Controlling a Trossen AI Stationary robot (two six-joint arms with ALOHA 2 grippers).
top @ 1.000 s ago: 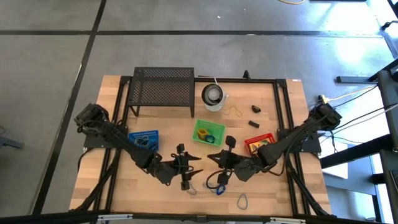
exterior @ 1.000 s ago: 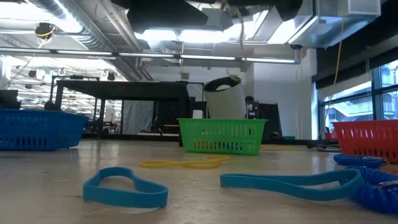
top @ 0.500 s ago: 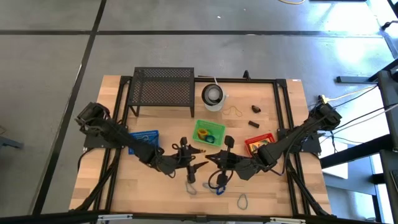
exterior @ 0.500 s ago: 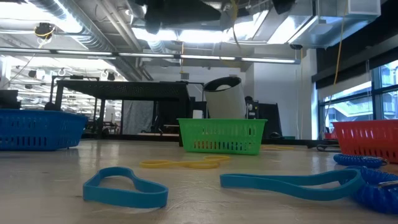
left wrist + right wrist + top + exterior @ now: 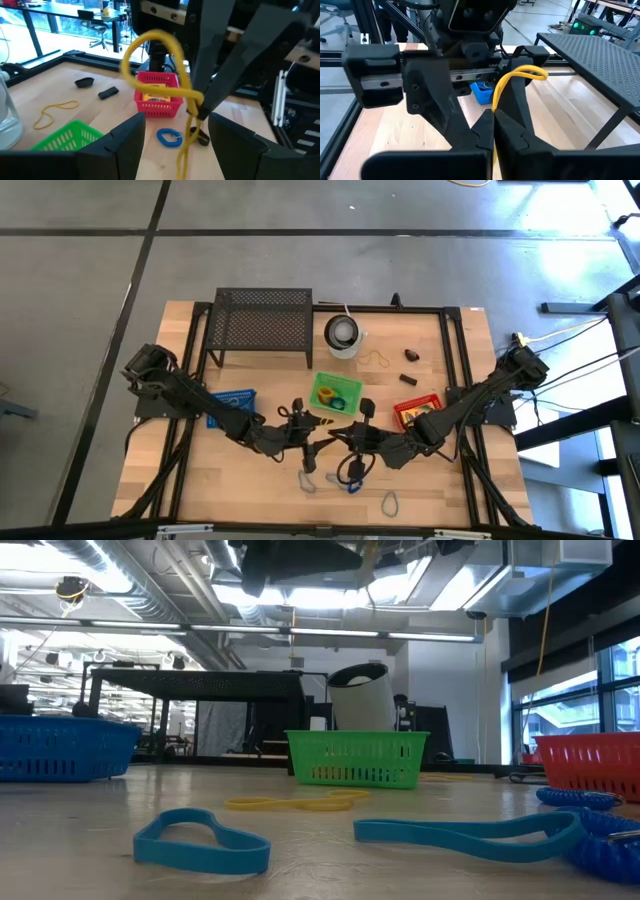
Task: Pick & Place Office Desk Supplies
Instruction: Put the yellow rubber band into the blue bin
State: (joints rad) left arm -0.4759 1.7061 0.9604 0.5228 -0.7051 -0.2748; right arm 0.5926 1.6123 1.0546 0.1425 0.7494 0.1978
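My right gripper [image 5: 492,132] is shut on a yellow rubber band [image 5: 159,65] above the table's middle, near the green basket [image 5: 335,390]. My left gripper [image 5: 175,145] faces it from the table's left, open. Its two fingers [image 5: 125,140] stand on either side of the band's loop; whether they touch it does not show. Both grippers meet at about [image 5: 328,432] in the high view. Blue loops [image 5: 200,840] and another yellow band [image 5: 295,803] lie flat on the table. My right gripper pinches the yellow band [image 5: 195,106] between its two fingertips, coming roughly level from the table's right. The band is lifted clear of the table. One part arches up as a loop [image 5: 525,72] and another part hangs below the fingers [image 5: 184,155].
A blue basket [image 5: 232,402] stands at the left and a red basket [image 5: 415,410] at the right. The black mesh rack [image 5: 262,325] and white cup [image 5: 343,335] stand at the back. Small black clips [image 5: 410,355] and a blue coil [image 5: 348,478] lie loose.
My left gripper has moved toward the table's far edge and a little right, closing in on my right gripper and the yellow band, and has rolled somewhat. My right gripper has stayed in place, still shut on the band.
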